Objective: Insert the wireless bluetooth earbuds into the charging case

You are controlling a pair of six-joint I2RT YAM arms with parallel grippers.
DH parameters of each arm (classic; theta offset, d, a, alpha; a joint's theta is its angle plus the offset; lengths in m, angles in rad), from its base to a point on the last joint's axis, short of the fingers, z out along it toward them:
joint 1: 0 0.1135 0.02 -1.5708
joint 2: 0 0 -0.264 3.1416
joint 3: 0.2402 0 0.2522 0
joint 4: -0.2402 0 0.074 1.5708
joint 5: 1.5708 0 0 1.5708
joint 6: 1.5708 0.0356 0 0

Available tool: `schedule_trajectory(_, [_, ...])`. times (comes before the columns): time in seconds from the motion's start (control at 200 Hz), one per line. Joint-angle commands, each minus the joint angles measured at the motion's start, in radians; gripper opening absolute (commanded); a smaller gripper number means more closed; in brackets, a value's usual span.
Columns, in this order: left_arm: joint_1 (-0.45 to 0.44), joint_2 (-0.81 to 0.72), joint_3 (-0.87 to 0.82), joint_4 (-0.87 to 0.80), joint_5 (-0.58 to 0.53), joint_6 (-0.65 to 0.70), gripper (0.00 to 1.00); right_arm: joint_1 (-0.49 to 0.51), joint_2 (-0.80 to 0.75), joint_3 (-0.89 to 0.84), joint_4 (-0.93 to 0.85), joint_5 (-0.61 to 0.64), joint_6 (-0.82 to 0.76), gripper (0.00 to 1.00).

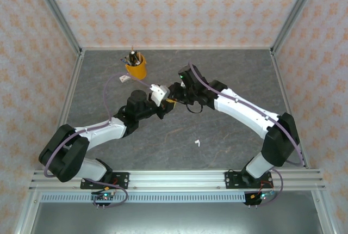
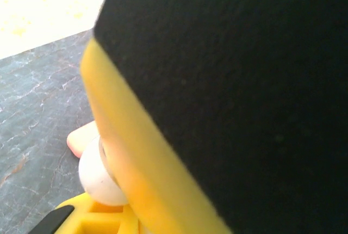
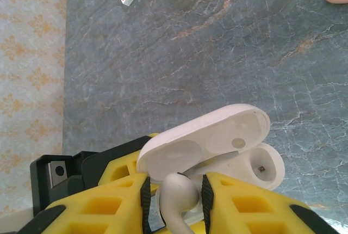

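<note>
Well, starting at the far left of the table (image 1: 228, 71), a yellow cup (image 1: 136, 71) of pens stands well apart from the action; moving in, the 2 arms meet mid-table, and the left gripper (image 1: 166, 103) is clamped right down; in its wrist view a white rounded body sits between its yellow fingers, which I judge to be the charging case (image 3: 212, 136), pinched and held up for its partner; a pink rounded thing (image 2: 81, 139) lies on the table just beyond, case or not I cannot tell; the case lid is hinged open, and 1 empty socket shows in the body; next across, the right gripper (image 3: 175, 196) has its jaws closed to a narrow gap on a white earbud (image 3: 173, 204), the bud's rounded head poking out past the pads, just at the near rim of the case; so this is the insertion step, bud presented but not yet seated; the next move calls for lining the bud up over that open socket, easing it down, then letting go while the left holds steady; further right, a loose earbud (image 1: 197, 143) lies alone on the table, waiting its turn.
</note>
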Motion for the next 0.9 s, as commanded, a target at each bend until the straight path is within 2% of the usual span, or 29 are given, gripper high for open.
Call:
schedule_trajectory(0.0, [-0.003,-0.036,0.008,0.134,0.016,-0.007,0.0,0.014,0.046,-0.021,-0.057,0.02,-0.021,0.32])
schedule_trajectory(0.295, [-0.003,-0.051,-0.026,0.135,0.003,-0.007,0.0,0.015,0.047,-0.043,-0.061,0.052,-0.023,0.19])
schedule_trajectory(0.565, [-0.004,-0.058,-0.046,0.129,-0.051,-0.002,0.0,0.013,-0.027,-0.073,-0.076,0.096,-0.019,0.15])
schedule_trajectory(0.896, [-0.003,-0.082,-0.079,0.107,-0.161,0.008,0.0,-0.002,-0.171,-0.157,-0.109,0.169,0.006,0.15])
